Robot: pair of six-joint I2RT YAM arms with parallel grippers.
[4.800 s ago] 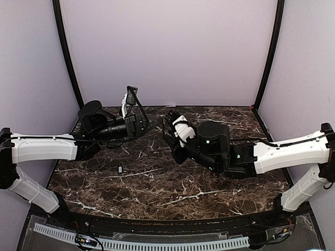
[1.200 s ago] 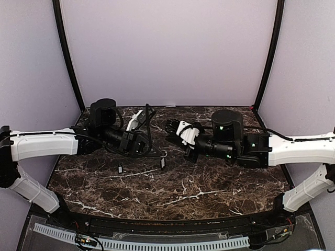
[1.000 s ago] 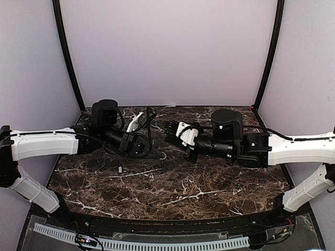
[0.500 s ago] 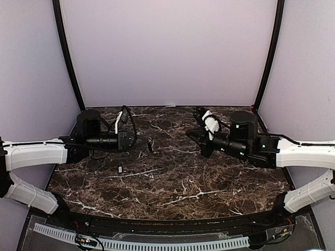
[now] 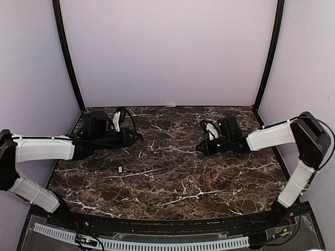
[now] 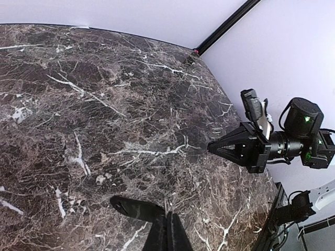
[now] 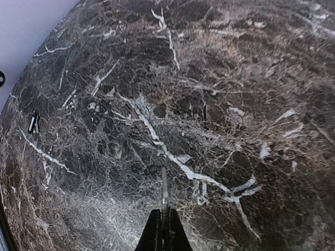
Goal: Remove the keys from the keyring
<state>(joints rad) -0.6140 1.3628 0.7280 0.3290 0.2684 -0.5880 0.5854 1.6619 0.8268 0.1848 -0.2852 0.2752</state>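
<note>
You've got the dark marbled desk (image 5: 172, 183) filling the floor of the booth, white veins running all over it. Your left arm (image 5: 44, 148) reaches in low from the left side, and your right arm (image 5: 272, 137) comes in from the right with its elbow up by the wall. The two wrists sit well apart, each aiming inward across the back half of the desk.

The left claw (image 5: 139, 138) has its fingers pressed together, tips well above the marble. The right claw (image 5: 200, 148) is pinched together too. In the left wrist view you see it side-on, nose down close to the desk near the right edge.

Now the small stuff. One of the keys (image 5: 120, 169) lies flat on the desk by itself, nearer you than the left claw and apart from both. In the right wrist view it's the dark piece with the pale outline, far off to the left.

Ahead of the right claw there's a short dark stroke (image 7: 204, 111) on the marble. You can't tell whether that's a key or just a vein.

Right at the right claw's tips a thin pale sliver (image 7: 164, 188) shows. It's too fine to tell whether it's gripped metal or the finger's own edge. The keyring can't be made out for certain in any view.
</note>
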